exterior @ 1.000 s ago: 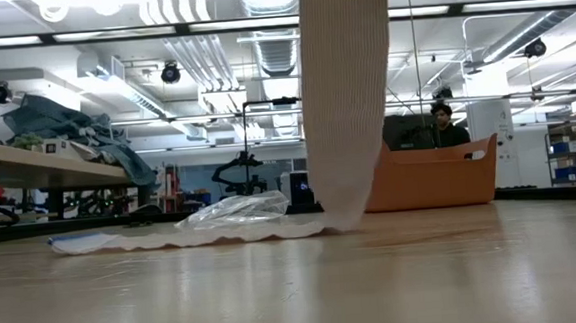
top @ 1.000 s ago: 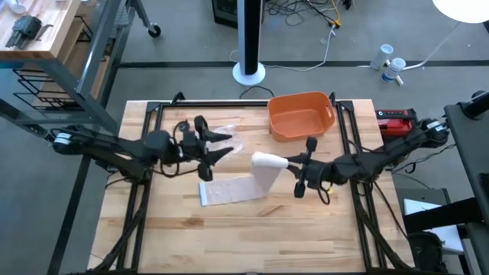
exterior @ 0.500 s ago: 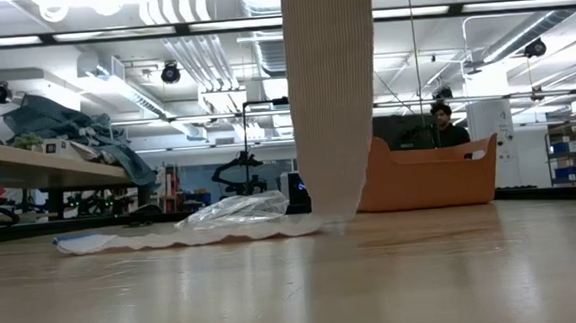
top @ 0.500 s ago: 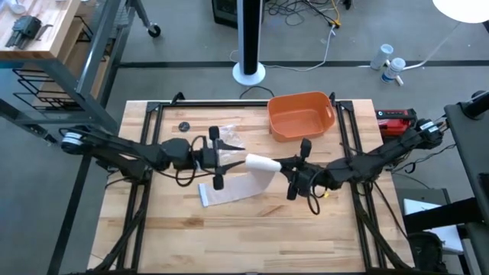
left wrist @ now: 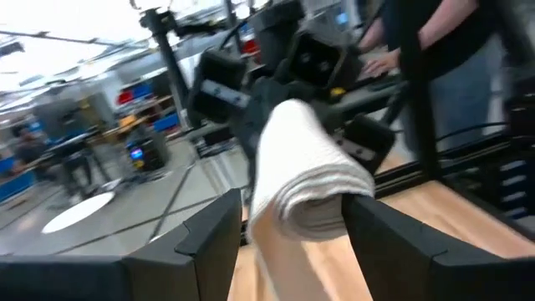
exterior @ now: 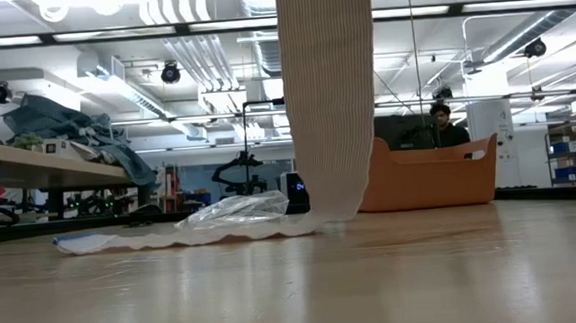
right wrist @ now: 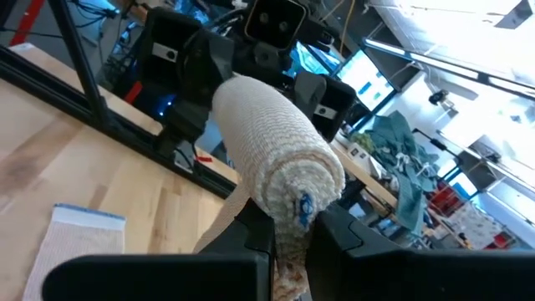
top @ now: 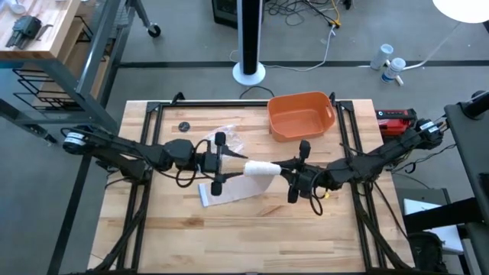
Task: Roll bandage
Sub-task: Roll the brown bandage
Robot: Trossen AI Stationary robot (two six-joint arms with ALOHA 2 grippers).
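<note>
On the pale wooden slatted table, the long off-white gauze bandage lies partly flat and partly lifted: its loose tail rests on the boards, while the strip rises to a small cylindrical roll held in the air near the table's middle. The orange plastic tub stands well apart toward the far edge, and the crumpled clear plastic wrapper lies just behind the left arm.

The step in hand looks like the rolling itself, mid-way (much of the strip is unwound). The right gripper is clamped on one end of the roll. The left gripper faces the roll's other end with its fingers spread wide either side of it, not pinching.

The next move likely calls for the left fingers to close on the roll so it can be turned again, keeping the strip taut and square.
</note>
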